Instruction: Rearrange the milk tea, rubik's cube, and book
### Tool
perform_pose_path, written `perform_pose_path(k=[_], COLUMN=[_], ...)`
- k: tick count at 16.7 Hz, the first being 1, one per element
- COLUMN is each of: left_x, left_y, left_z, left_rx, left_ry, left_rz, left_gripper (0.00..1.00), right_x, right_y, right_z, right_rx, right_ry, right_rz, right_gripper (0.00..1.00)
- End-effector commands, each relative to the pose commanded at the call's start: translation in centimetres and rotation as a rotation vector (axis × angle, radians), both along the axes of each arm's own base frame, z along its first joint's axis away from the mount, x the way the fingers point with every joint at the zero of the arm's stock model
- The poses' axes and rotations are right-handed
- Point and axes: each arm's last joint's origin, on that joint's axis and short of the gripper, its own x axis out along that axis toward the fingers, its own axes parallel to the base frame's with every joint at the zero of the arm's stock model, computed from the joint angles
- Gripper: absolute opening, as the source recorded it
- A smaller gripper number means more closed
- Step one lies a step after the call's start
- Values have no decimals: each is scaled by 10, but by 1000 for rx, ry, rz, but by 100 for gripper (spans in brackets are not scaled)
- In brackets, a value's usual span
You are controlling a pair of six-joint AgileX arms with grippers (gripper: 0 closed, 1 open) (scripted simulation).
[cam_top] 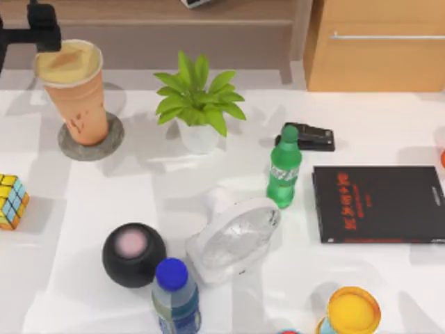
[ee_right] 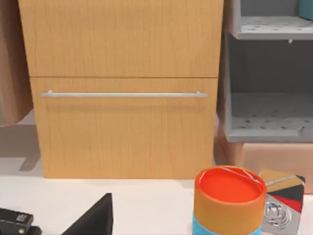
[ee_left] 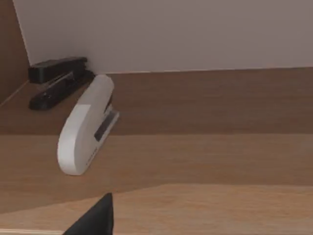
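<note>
The blue-capped clear plastic bottle (cam_top: pixel 175 300) stands at the table's near edge; the tall orange-tan milk tea cup (cam_top: pixel 73 90) rests on a grey round coaster (cam_top: pixel 91 138) at far left, the multicoloured rubik's cube (cam_top: pixel 12 200) lies at the left edge, and the left gripper's (cam_top: pixel 43 28) finger state cannot be told.

You have a white table (cam_top: pixel 83 278) — coaster (cam_top: pixel 90 142) with milk tea (cam_top: pixel 73 94) upper left, rubik's cube (cam_top: pixel 12 200) at the left edge, potted plant (cam_top: pixel 198 104) upper centre, black book (cam_top: pixel 379 204) right — green bottle (cam_top: pixel 284 170), white fan (cam_top: pixel 233 236), black speaker (cam_top: pixel 133 254) mid-frame.
</note>
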Motion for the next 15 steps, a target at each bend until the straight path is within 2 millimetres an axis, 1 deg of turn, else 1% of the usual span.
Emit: perform_pose_path(k=[2,4,8,11,15], left_x=[8,13,11,3,-8], left_y=[18,34,56,61,57], left_z=[8,10,4,-5,-11], left_rx=[23,38,38,19,-11], left_ry=[122,277,642,926,1242], left_rz=[28,46,41,-1,-78], left_gripper=[100,100,100,100,100], right_x=[0,0,0,0,0], right_y=[0,0,0,0,0], right_z=[0,0,0,0,0], right_rx=[0,0,0,0,0], right_ry=[0,0,0,0,0], right_rz=[0,0,0,0,0], right_gripper=[100,100,100,100,100])
